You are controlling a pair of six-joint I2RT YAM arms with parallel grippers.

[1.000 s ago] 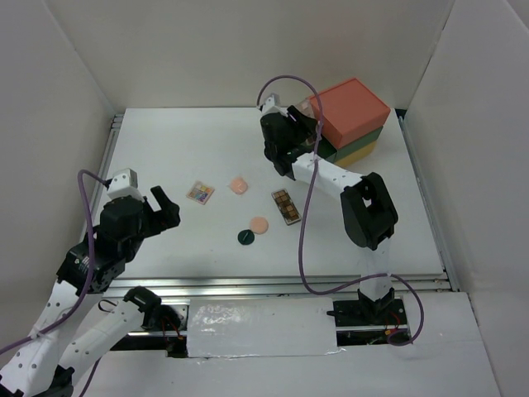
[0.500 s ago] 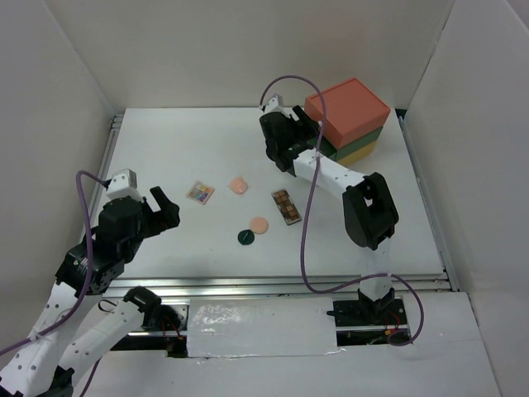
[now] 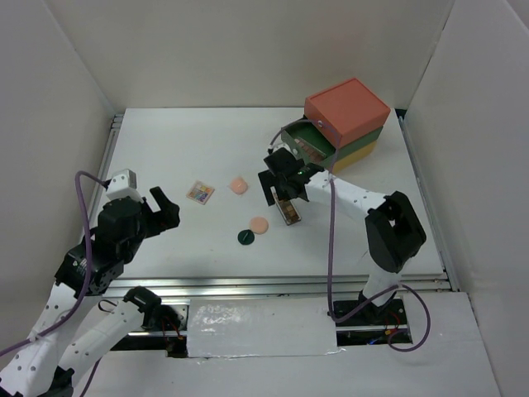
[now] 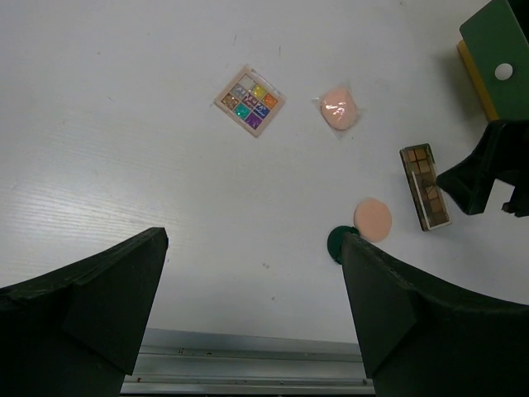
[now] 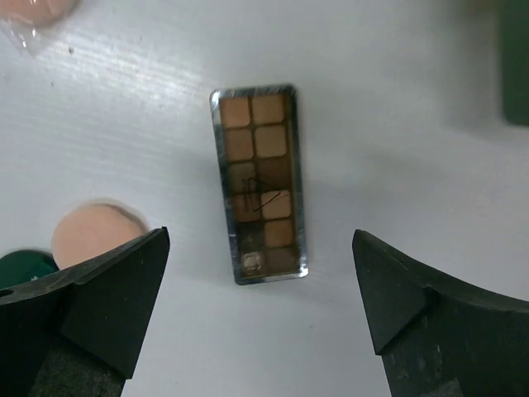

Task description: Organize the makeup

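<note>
A long brown eyeshadow palette (image 3: 288, 211) lies flat on the white table; it also shows in the right wrist view (image 5: 260, 182). My right gripper (image 3: 280, 184) hovers over it, open and empty, with the jaws wide on either side of its near end (image 5: 259, 248). A square multicolour palette (image 3: 200, 193), two peach compacts (image 3: 239, 185) (image 3: 259, 224) and a dark green disc (image 3: 245, 237) lie to its left. My left gripper (image 3: 164, 207) is open and empty, left of them all (image 4: 254, 240). The green tubes are out of view.
The orange-green-yellow drawer box (image 3: 351, 107) stands at the back right. Its green drawer (image 3: 291, 135) is pulled out toward the left, with something brownish inside. White walls close in the table on three sides. A metal rail (image 3: 273, 285) runs along the near edge.
My right gripper has moved from the drawer box toward the near side and down over the brown palette. The green drawer now shows open. The left arm has not moved.
</note>
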